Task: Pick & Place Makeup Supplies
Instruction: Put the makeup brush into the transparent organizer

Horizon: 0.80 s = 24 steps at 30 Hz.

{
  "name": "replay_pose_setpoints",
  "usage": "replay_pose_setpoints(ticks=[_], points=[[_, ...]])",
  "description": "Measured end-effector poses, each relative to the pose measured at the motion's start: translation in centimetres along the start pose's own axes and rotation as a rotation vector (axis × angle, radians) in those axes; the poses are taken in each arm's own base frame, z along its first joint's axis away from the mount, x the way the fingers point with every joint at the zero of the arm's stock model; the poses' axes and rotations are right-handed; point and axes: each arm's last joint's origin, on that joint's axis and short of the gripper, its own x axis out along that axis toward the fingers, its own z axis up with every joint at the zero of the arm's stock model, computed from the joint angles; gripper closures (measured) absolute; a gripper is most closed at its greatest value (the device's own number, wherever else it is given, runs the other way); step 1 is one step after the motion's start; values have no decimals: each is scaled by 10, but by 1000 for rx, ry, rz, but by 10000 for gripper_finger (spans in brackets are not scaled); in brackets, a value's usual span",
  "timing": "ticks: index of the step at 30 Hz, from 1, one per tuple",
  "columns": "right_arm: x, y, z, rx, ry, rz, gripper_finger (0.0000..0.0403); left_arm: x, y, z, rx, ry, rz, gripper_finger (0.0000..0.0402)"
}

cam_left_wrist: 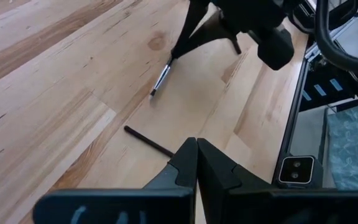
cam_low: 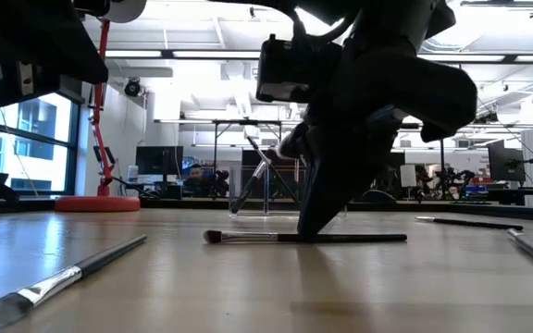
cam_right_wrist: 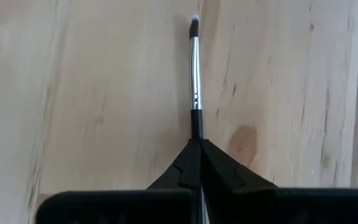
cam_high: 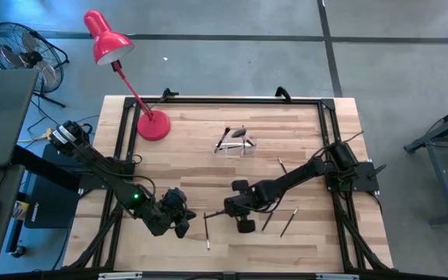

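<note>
Right hand [cam_right_wrist: 196, 163] is clenched low on the dark handle of a thin silver-ferruled makeup brush [cam_right_wrist: 195, 56] lying flat on the pale wooden surface [cam_right_wrist: 104, 93], gripping it partway along, behind the ferrule. Beyond the brush, left hand [cam_left_wrist: 196, 163] waits, pinched empty.

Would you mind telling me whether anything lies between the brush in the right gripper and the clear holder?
Nothing visible does. The right gripper is shut on the brush; bare table lies between it and the clear holder.
</note>
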Motion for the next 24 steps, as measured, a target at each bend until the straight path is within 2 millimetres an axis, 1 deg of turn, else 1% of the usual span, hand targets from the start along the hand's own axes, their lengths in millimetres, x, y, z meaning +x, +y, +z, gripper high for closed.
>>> replay_pose_setpoints(ticks=[8, 18, 22, 24], points=[[-3, 0, 1, 61, -14, -8, 402, 0, 0, 0, 2, 1, 3, 401], [-19, -2, 8, 149, -83, -57, 402, 0, 0, 0, 2, 4, 4, 402], [-23, -3, 8, 128, -78, -62, 403, 0, 1, 0, 3, 4, 4, 402], [-23, -2, 7, 107, -59, -36, 403, 0, 1, 0, 3, 4, 4, 402]])
